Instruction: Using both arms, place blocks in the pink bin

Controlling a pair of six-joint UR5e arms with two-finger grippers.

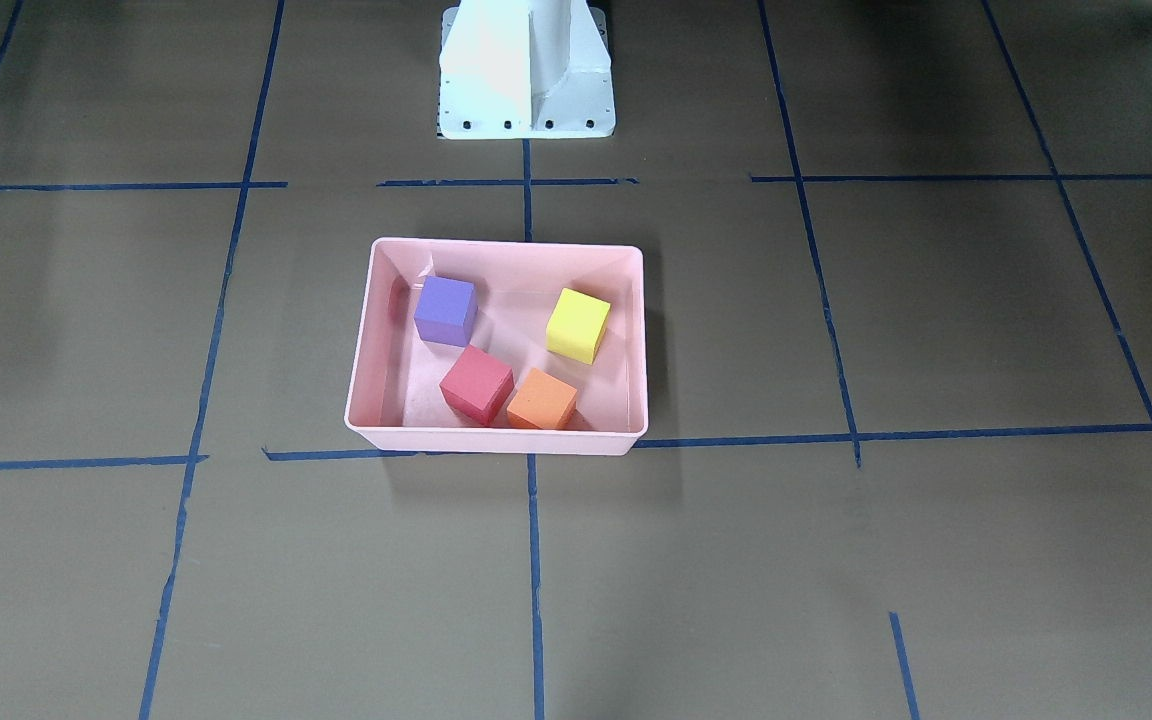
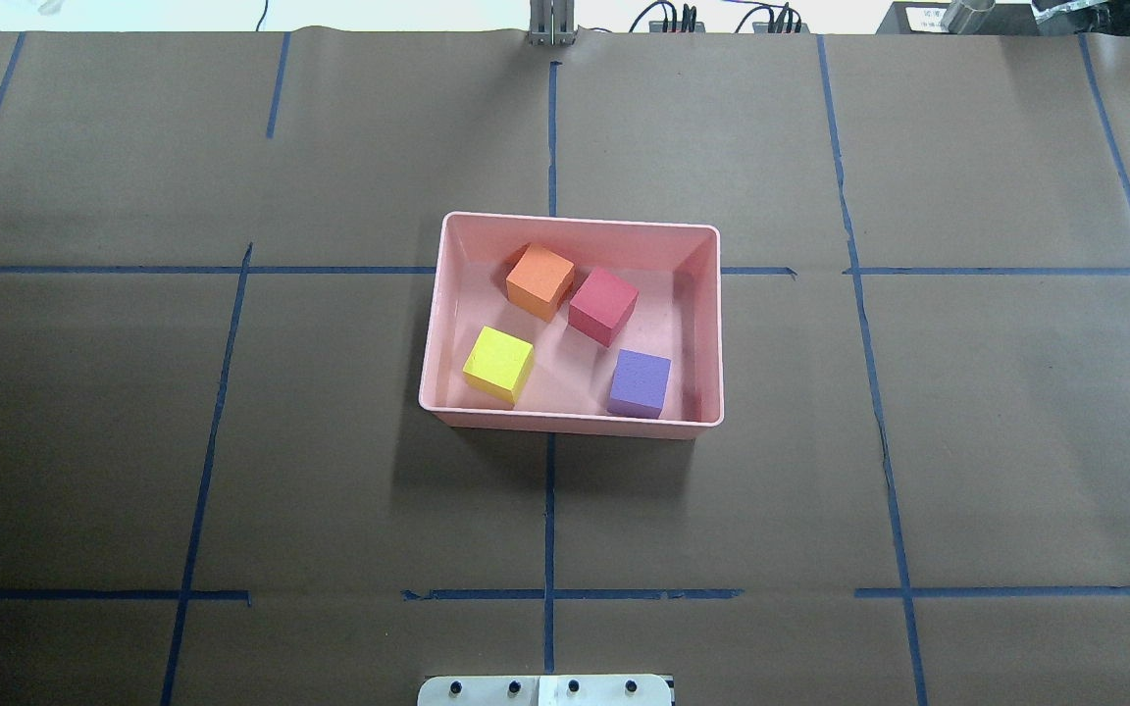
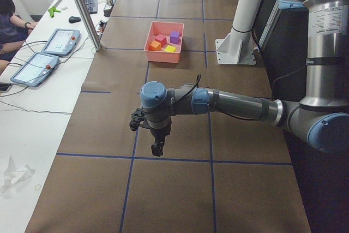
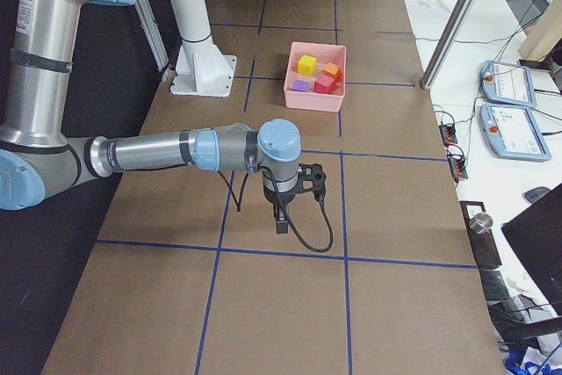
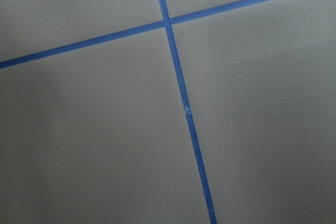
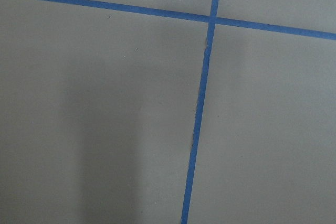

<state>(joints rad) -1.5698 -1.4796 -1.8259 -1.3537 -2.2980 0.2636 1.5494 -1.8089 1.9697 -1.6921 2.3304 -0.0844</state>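
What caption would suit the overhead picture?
The orange block, red-pink block, yellow block and purple block rest inside the pink bin.

pink bin (image 2: 436,324): open above | floor: four blocks (image 2: 602,306), narrow gaps

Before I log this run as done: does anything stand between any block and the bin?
Nothing visible does: the purple, red, yellow and orange blocks all sit inside the bin.

Nothing is legible. A label (image 3: 323,23) on the left arm (image 3: 234,103) bears print too small to read, as does a white sticker (image 2: 921,16) beyond the worktop (image 2: 330,490).
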